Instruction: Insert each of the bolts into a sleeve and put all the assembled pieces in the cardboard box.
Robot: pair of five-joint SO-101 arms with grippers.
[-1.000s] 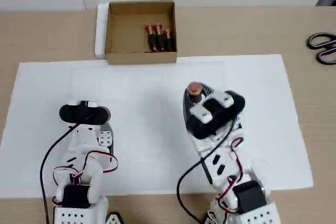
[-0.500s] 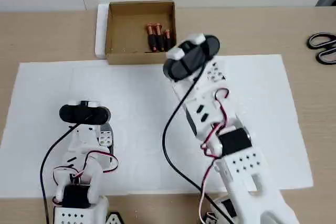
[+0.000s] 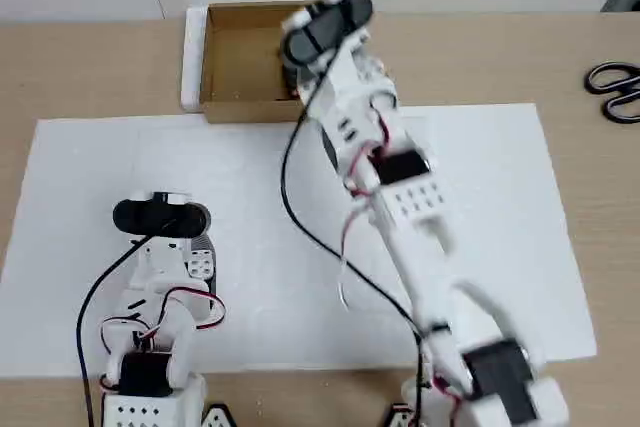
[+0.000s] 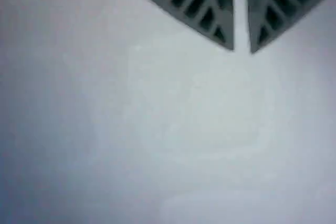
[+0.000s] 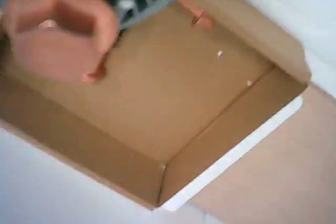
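Right half of cardboard box (image 3: 240, 57) hidden under right arm (image 3: 400, 177); held bolt (image 5: 52, 30) blurred; scissors (image 3: 610, 94) clipped by edge.

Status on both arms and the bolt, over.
Left gripper: jaws shut, empty, over white sheet. Right gripper: jaws shut on bolt, above cardboard box. No obstruction seen.

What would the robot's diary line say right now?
right hand shut on bolt, above box | left hand shut, above sheet | bolt not yet dropped
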